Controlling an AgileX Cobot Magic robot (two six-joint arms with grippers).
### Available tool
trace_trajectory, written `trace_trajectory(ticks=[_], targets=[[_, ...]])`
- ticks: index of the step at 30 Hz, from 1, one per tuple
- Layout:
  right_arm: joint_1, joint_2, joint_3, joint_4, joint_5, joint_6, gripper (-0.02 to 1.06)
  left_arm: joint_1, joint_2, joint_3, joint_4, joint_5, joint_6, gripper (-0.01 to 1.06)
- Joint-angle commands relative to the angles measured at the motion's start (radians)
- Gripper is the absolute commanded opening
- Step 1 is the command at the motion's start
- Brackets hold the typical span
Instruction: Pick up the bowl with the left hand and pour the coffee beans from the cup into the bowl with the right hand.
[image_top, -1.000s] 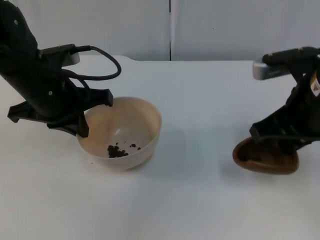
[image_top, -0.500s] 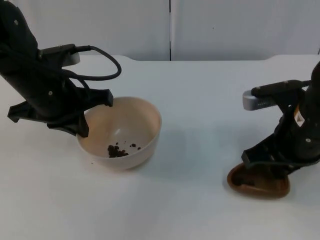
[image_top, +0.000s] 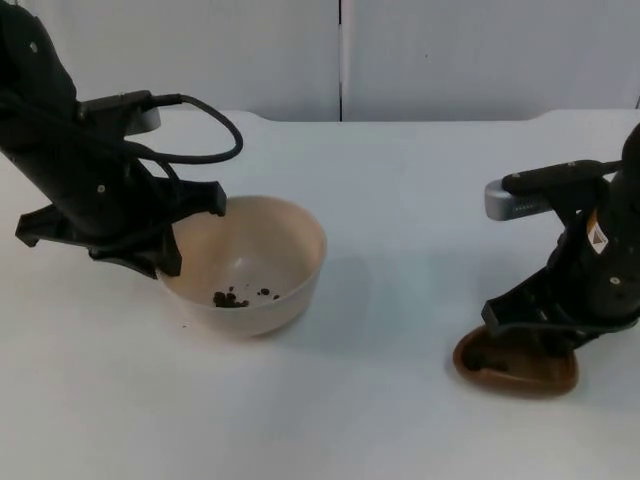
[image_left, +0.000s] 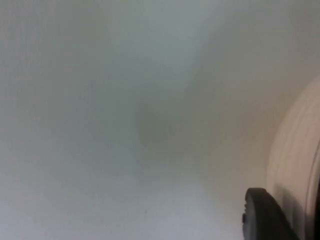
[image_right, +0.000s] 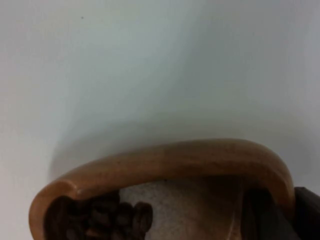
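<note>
The left gripper (image_top: 165, 235) has its jaws opening at the near-left rim of the smooth, round cream bowl (image_top: 255, 265), with a few dark coffee beans (image_top: 232, 297) inside. The right gripper (image_top: 530, 335) has its jaws closed on the glossy brown teardrop-shaped cup (image_top: 515, 365) on the white bench (image_top: 400, 200).
</note>
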Motion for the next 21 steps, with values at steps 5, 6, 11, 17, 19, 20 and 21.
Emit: trace_trajectory(ticks=[5,6,11,17,19,20,21], targets=[[-0.004,-0.004,0.001,-0.003,-0.002,0.003,0.0,0.001,-0.002,-0.002,0.004,-0.01,0.003,0.57],[-0.004,-0.004,0.001,-0.003,0.001,0.003,0.0,0.001,-0.002,-0.002,0.004,-0.01,0.003,0.6],[-0.004,-0.004,0.001,-0.003,0.006,0.003,0.0,0.001,-0.025,-0.002,-0.01,0.008,0.003,0.7],[-0.004,-0.004,0.001,-0.003,0.006,0.003,0.08,0.001,-0.137,-0.002,-0.012,0.031,0.003,0.7],[-0.004,-0.004,0.001,-0.003,0.006,0.003,0.1,0.001,-0.152,-0.002,-0.012,0.036,0.003,0.7],[-0.004,-0.004,0.001,-0.003,0.006,0.003,0.15,0.001,-0.196,-0.002,-0.012,0.043,0.003,0.7],[-0.004,-0.004,0.001,-0.003,0.003,0.003,0.19,0.001,-0.233,-0.002,-0.012,0.052,0.003,0.7]])
